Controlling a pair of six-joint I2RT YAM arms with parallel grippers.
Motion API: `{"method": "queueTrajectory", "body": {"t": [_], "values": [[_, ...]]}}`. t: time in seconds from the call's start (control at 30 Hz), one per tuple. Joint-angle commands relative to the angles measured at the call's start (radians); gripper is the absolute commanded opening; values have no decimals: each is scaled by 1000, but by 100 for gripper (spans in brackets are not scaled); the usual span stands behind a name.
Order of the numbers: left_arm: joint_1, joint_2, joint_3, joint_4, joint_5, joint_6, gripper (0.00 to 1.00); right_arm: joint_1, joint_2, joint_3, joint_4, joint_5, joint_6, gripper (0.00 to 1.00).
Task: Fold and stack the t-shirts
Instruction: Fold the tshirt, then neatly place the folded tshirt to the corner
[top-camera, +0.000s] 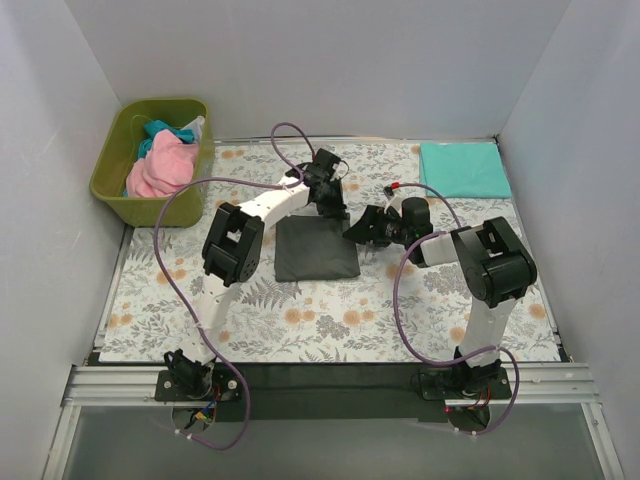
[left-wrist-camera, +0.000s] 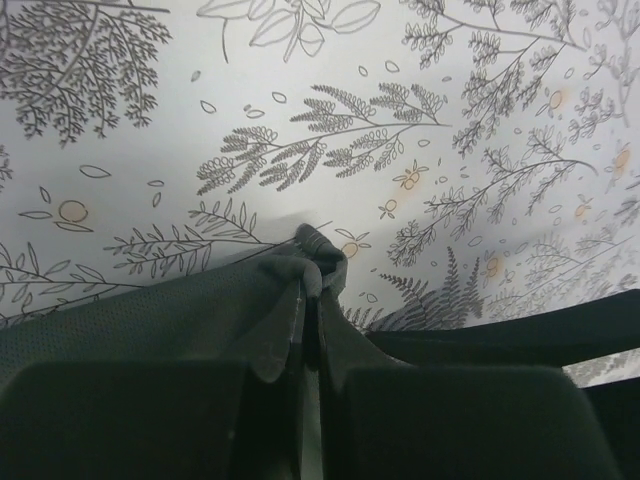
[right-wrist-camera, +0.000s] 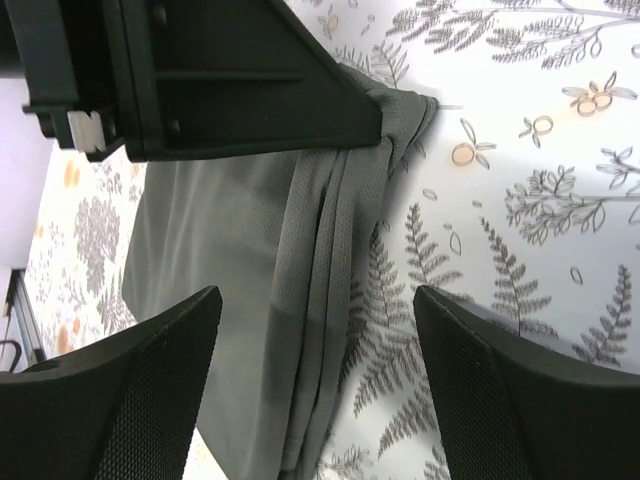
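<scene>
- Nearest me, a strip of floral table cloth (top-camera: 300, 320) runs between the arm bases and the charcoal t-shirt (top-camera: 315, 252), which lies folded flat mid-table. I judge that strip my best room for sliding.
- My right gripper (right-wrist-camera: 318, 320) is spread wide and holds nothing, straddling the shirt's layered right edge. If I close here I might catch only some layers and peel the fold open.
- My left gripper (left-wrist-camera: 312, 340) is clenched on the shirt's far right corner. Lifting by that corner alone could let the fold sag apart.
- The two grippers sit close together, so a knock between them worries me most.
- Far right lies a folded teal t-shirt (top-camera: 463, 168), hard by the cloth's edge and the walls, which leaves little margin there.
- Far left, the olive bin (top-camera: 108, 180) holds a pink t-shirt (top-camera: 165, 168), well apart.
</scene>
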Motion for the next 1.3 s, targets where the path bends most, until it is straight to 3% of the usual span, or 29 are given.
{"method": "queueTrajectory", "body": {"t": [0.0, 0.33, 0.53, 0.7, 1.07, 1.13, 1.17, 1.27], "values": [[28, -85, -12, 51, 93, -78, 0, 17, 42, -16, 119, 61, 46, 70], [91, -93, -87, 178, 270, -190, 0, 43, 138, 39, 167, 78, 73, 64], [108, -107, -104, 206, 307, -216, 0, 58, 181, 59, 187, 70, 93, 60], [119, -123, -138, 232, 322, -247, 0, 63, 200, 71, 196, 81, 96, 49], [149, -145, -204, 313, 368, -323, 0, 80, 233, 114, 187, 115, 103, 49], [152, -151, -221, 324, 379, -336, 0, 80, 236, 122, 182, 115, 91, 42], [154, -156, -233, 326, 376, -336, 0, 80, 232, 124, 179, 122, 83, 30], [163, -159, -245, 329, 367, -337, 0, 78, 217, 134, 150, 139, 57, 9]]}}
